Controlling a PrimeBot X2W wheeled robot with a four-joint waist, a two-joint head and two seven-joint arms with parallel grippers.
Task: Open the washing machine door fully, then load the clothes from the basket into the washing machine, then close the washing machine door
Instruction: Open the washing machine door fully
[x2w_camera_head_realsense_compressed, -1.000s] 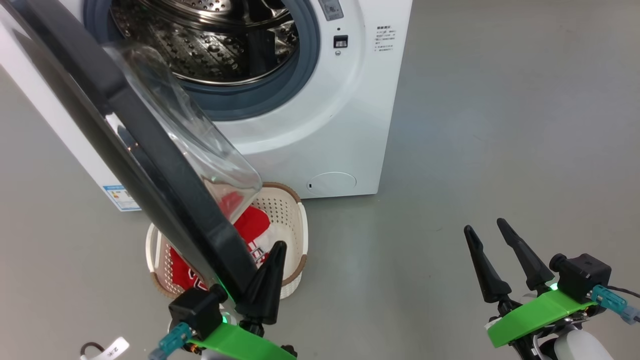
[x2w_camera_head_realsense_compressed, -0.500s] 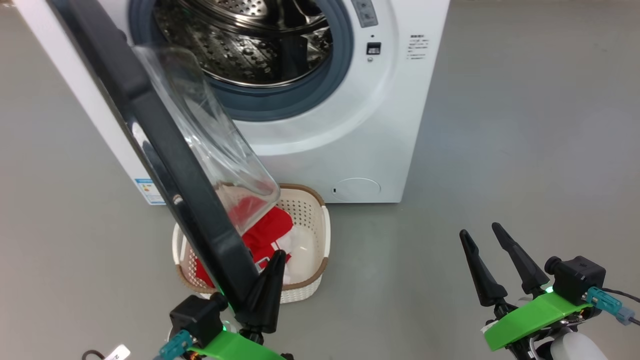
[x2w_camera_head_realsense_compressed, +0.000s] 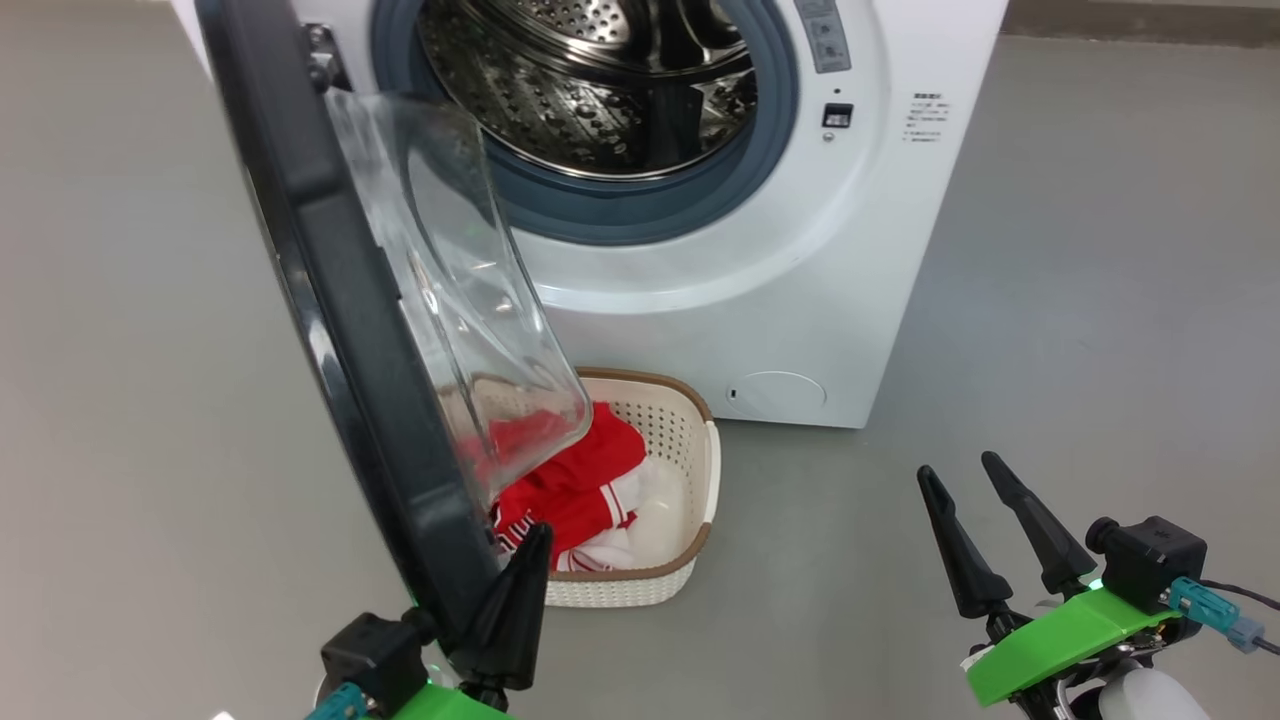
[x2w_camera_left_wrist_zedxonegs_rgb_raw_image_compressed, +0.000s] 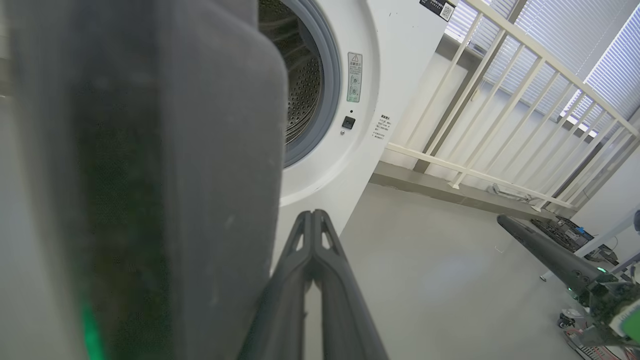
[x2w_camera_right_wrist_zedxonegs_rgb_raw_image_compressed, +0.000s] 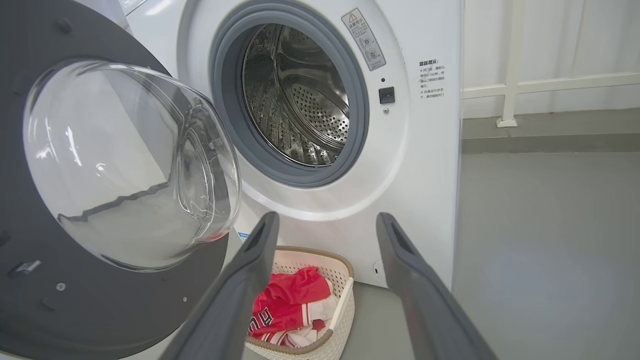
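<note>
The washing machine (x2w_camera_head_realsense_compressed: 700, 300) stands with its steel drum (x2w_camera_head_realsense_compressed: 620, 80) exposed. The washing machine door (x2w_camera_head_realsense_compressed: 340, 300) hangs swung out to the left, edge-on to me, its clear glass bowl (x2w_camera_head_realsense_compressed: 470, 300) facing the machine. My left gripper (x2w_camera_head_realsense_compressed: 530, 540) is shut with nothing between its fingers, and its tip lies against the door's lower edge on the machine side. In the left wrist view the closed fingers (x2w_camera_left_wrist_zedxonegs_rgb_raw_image_compressed: 312, 220) run beside the dark door rim (x2w_camera_left_wrist_zedxonegs_rgb_raw_image_compressed: 150, 175). The basket (x2w_camera_head_realsense_compressed: 690, 440) sits on the floor under the door and holds the red and white clothes (x2w_camera_head_realsense_compressed: 580, 480). My right gripper (x2w_camera_head_realsense_compressed: 957, 465) is open and apart, at the lower right.
Grey floor surrounds the machine. A white railing (x2w_camera_left_wrist_zedxonegs_rgb_raw_image_compressed: 500, 100) and window blinds stand to the right of the machine. In the right wrist view the open fingers (x2w_camera_right_wrist_zedxonegs_rgb_raw_image_compressed: 270, 230) frame the basket (x2w_camera_right_wrist_zedxonegs_rgb_raw_image_compressed: 345, 280) and the clothes (x2w_camera_right_wrist_zedxonegs_rgb_raw_image_compressed: 290, 305), with the door bowl (x2w_camera_right_wrist_zedxonegs_rgb_raw_image_compressed: 130, 160) at left.
The head camera has moved, so machine and basket sit further right in the picture. The door stands steeper and swung wider. My left gripper stays at its lower edge; the right gripper is unchanged.
</note>
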